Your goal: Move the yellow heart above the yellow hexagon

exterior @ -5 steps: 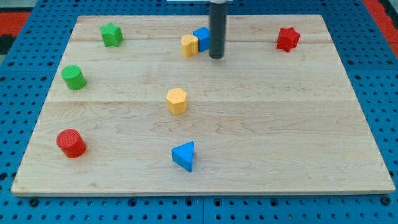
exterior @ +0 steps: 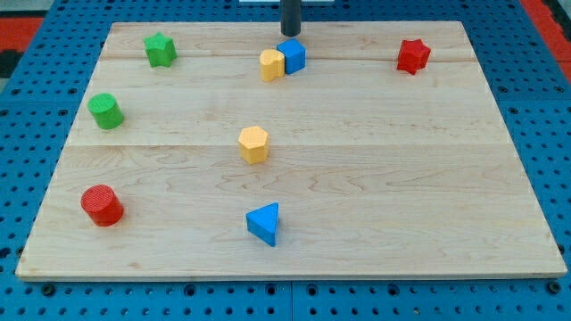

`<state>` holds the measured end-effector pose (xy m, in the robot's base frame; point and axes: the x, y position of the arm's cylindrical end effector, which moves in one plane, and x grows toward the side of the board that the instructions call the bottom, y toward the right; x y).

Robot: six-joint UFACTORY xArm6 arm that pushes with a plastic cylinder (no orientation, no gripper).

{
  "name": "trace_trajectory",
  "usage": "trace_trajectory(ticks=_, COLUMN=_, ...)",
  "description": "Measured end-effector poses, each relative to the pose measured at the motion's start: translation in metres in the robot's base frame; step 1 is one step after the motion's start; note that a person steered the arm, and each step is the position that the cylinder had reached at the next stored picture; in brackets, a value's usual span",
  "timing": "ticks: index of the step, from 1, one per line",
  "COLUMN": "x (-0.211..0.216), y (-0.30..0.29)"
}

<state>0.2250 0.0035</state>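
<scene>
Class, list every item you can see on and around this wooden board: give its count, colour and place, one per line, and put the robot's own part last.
yellow heart: one, yellow, top centre, touching the blue cube's left side
blue cube: one, blue, top centre, just below my tip
yellow hexagon: one, yellow, board's middle, slightly left
green star: one, green, top left
green cylinder: one, green, left edge, mid height
red cylinder: one, red, bottom left
blue triangle: one, blue, bottom centre
red star: one, red, top right
wooden board: one, pale wood, fills most of the view
pegboard table: one, blue, surrounds the board
my tip: one, dark rod, top edge, just above the blue cube
</scene>
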Motion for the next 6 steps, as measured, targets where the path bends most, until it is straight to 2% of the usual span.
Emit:
trace_trajectory(ticks=2, x=0.051, y=-0.012)
trace_trajectory(ticks=4, x=0.052, y=-0.046)
trace_trajectory(ticks=6, x=0.126, y=-0.032)
